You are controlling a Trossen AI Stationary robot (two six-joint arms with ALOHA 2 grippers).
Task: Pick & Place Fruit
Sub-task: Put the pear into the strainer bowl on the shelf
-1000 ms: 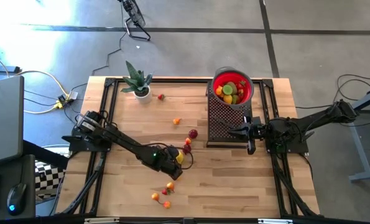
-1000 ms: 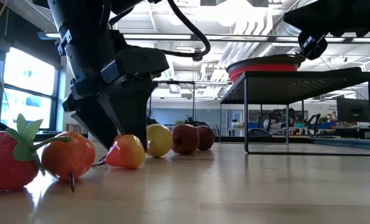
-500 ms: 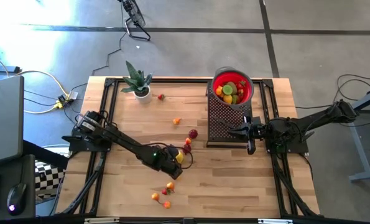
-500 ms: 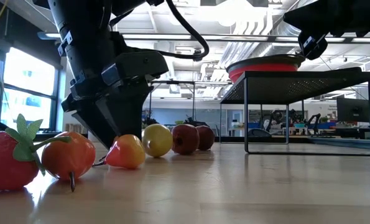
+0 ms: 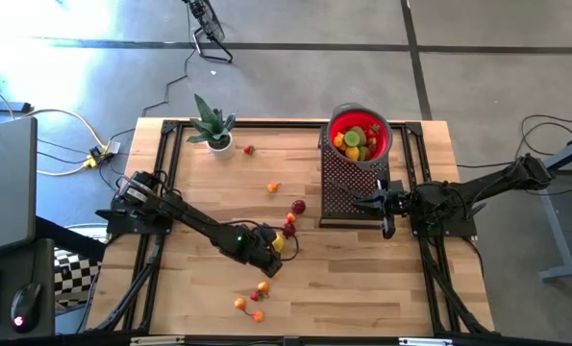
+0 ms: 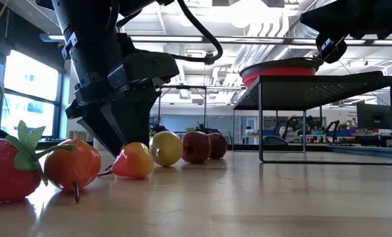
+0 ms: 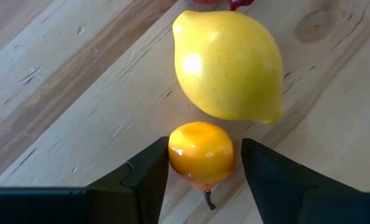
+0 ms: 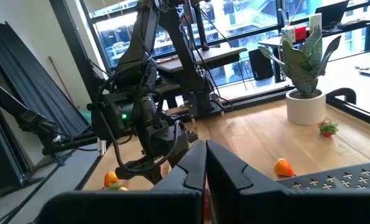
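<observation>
Just beside the lemon (image 7: 227, 65), left gripper (image 7: 203, 165) fingers flank an orange fruit (image 7: 201, 151).

Small orange fruit (image 7: 202, 154), stem-ended, resting on wood just beside a yellow lemon (image 7: 228, 65); further fruits (image 5: 355, 141) are heaped in the bowl.

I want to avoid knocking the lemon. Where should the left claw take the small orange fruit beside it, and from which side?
Grip the small orange fruit across its round middle, coming straight down from above. The left claw already straddles it, one finger on each flank. The lemon lies just beyond the fingertips, so closing sideways probably leaves it alone. The thin stem is likely too slight to hold.
</observation>
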